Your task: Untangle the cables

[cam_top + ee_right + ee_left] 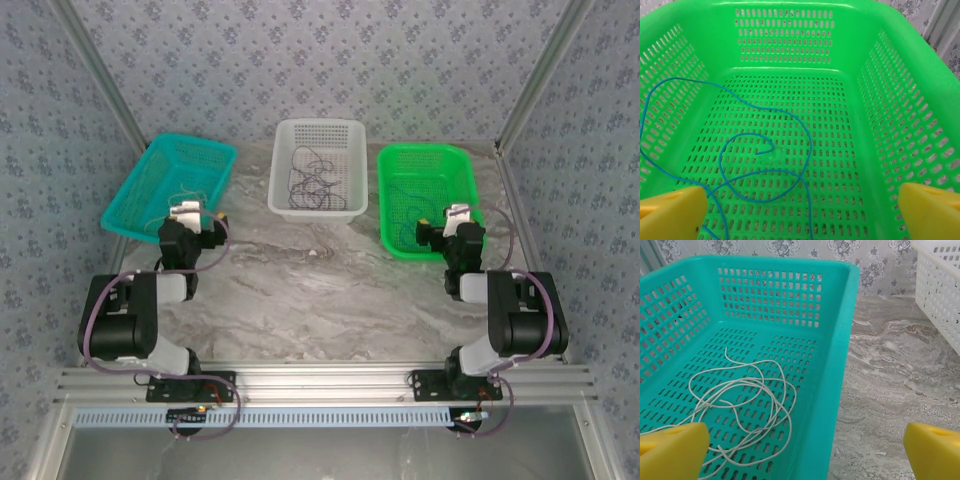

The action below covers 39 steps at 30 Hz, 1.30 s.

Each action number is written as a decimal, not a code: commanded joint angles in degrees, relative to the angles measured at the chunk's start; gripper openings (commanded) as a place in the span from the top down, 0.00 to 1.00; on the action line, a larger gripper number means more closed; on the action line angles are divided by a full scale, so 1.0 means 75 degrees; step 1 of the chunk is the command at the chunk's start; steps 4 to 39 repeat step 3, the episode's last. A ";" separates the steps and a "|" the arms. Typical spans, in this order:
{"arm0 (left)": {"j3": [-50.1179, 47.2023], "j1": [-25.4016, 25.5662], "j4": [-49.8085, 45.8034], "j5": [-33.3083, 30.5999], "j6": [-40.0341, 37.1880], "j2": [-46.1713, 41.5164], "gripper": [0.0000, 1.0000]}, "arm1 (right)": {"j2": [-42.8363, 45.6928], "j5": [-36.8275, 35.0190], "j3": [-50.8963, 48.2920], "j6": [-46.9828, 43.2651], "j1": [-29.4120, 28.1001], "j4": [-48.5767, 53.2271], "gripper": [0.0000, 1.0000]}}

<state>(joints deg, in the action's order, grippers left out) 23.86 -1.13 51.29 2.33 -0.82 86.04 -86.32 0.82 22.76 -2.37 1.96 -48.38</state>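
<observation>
Both of mine are hanging wide apart with nothing in them. My left tool (802,455) sits left of, and nearer to me than, the white perforated plastic basket (318,205). It hangs over the near end of the teal perforated plastic basket (840,365). My right tool (801,212) mirrors that on the white basket's right, over the near end of the bright green perforated plastic basket (785,40).

A thin whitish cable (747,381) lies in loose loops on the teal floor. A thin blue cable (810,150) snakes in open curves across the green one. In the wrist views each runs close past one yellow fingertip.

Further back, inside the white basket itself, sits the tangle of thin dark cables (310,180). I'd guess that's the bit left to sort.

What worries me:
- Pulling away from either side basket could hook a loop on a fingertip and drag a sorted cable back out.
- In the white basket the strands are hair-thin. A pinch could catch two at once and cinch the knot tighter, or just slip off.
- All those slots could snag a strand, and a tug might lift or slide the light basket across the marbled bench (320,290).
</observation>
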 commanded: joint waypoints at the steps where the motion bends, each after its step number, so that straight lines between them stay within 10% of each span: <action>1: -0.0064 -0.0072 -0.0557 -0.0076 0.0202 0.0241 0.00 | -0.0108 -0.0150 -0.0059 0.0080 -0.0032 0.0298 0.00; 39: -0.0070 -0.0072 -0.0557 -0.0076 0.0203 0.0242 0.00 | -0.0111 -0.0107 -0.0047 0.0093 0.0005 0.0299 0.00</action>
